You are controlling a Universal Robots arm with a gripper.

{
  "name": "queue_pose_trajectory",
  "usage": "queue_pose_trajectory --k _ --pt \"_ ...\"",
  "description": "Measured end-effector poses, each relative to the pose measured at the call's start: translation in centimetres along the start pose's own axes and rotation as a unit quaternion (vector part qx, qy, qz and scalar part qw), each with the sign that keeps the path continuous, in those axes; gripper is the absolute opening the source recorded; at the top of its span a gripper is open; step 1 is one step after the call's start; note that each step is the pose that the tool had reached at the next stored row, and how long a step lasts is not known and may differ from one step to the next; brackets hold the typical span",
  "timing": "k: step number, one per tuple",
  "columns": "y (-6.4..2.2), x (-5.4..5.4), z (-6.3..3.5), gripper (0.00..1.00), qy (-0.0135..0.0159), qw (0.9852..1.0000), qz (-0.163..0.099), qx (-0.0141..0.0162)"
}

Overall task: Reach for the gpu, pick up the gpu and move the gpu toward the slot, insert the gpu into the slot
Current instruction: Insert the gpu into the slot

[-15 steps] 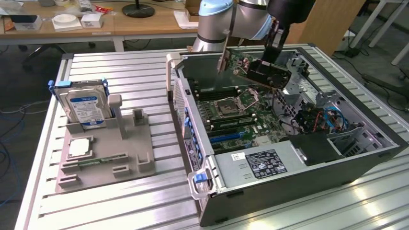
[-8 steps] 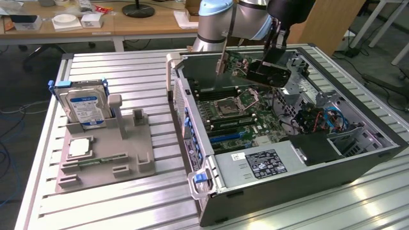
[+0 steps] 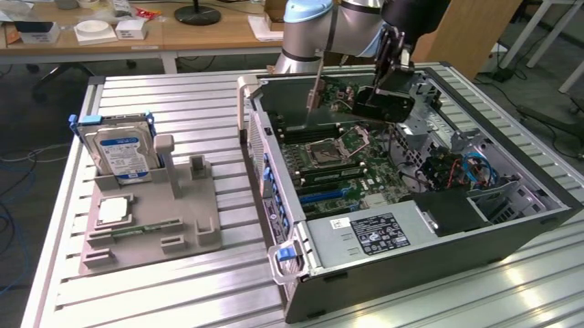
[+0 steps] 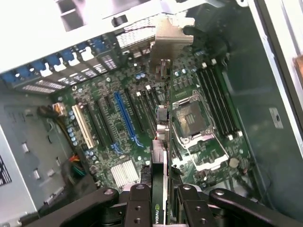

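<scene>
Nearest in the exterior view, the ribbed aluminium worktop carries the open computer case, with a boxy silver power supply at its near end. To the exterior view's left, well apart from the case, a grey moulded holder props a silver hard drive with a blue label upright.

Farther in, the green motherboard lies flat, its square metal processor socket beside rows of connector strips. The slot, a long narrow black plastic strip, lies just beside a blue strip.

Above the board, my gripper is clamped narrow on the gpu, a thin dark card standing on edge. Its long axis runs away from my gripper toward the case's left end, roughly in line with the slot, with its flat silvery bracket at that end. The card hangs between slot and socket, not seated. Beyond the case stand wooden desks.
</scene>
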State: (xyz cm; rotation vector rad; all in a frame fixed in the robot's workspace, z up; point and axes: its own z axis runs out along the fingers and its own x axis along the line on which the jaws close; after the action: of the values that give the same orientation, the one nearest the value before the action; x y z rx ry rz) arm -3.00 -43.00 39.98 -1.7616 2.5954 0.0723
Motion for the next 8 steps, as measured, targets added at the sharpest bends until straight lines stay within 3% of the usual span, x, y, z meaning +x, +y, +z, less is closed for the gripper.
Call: queue_pose_trajectory --k 4,8 --pt "0.00 0.00 0.03 0.26 0.0012 0.9994 -0.035 -0.0011" --pt "0.00 0.00 0.08 0.26 0.0024 0.9976 -0.069 -0.0021"
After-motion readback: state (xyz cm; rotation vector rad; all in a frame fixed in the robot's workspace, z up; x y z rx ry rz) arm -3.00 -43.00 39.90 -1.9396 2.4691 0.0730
